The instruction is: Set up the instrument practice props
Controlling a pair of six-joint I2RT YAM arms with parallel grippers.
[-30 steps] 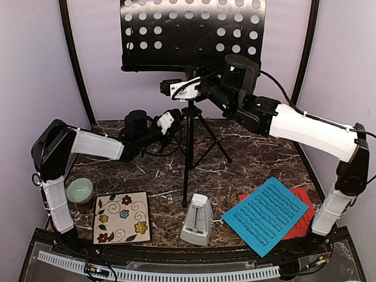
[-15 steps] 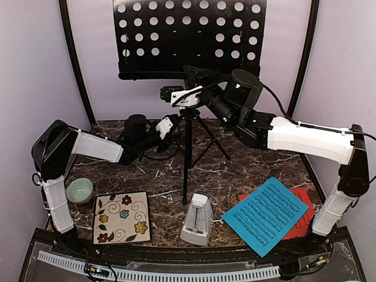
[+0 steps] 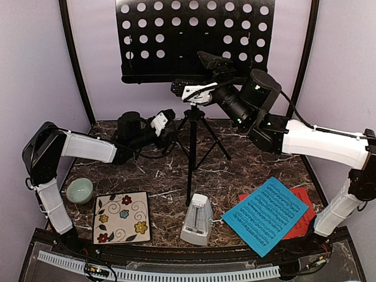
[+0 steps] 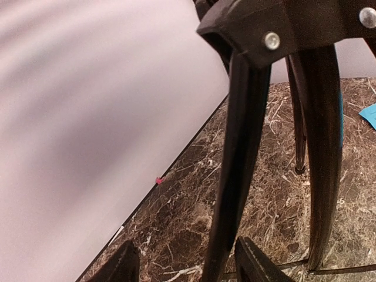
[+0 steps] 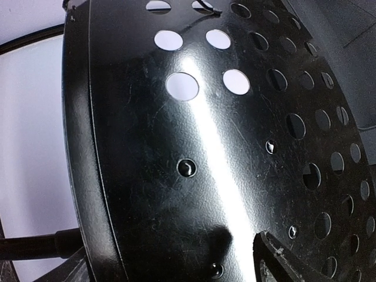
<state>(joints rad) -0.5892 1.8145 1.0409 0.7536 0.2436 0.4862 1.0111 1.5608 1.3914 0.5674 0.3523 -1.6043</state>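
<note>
Now: stand [image 3: 192, 147] upright at back centre of table [image 3: 252, 153], desk [image 3: 194, 38] high; stiff metal, likely top-heavy, so hold post, not desk; left gripper [image 4: 189, 267] jaws parted astride a leg [image 4: 235, 164], not pinching; right gripper [image 3: 200, 75] jaws wide under desk edge; sheets [image 3: 267, 214] near right corner, floppy; metronome [image 3: 197, 220] at near edge, tapered, probably slippery
</note>
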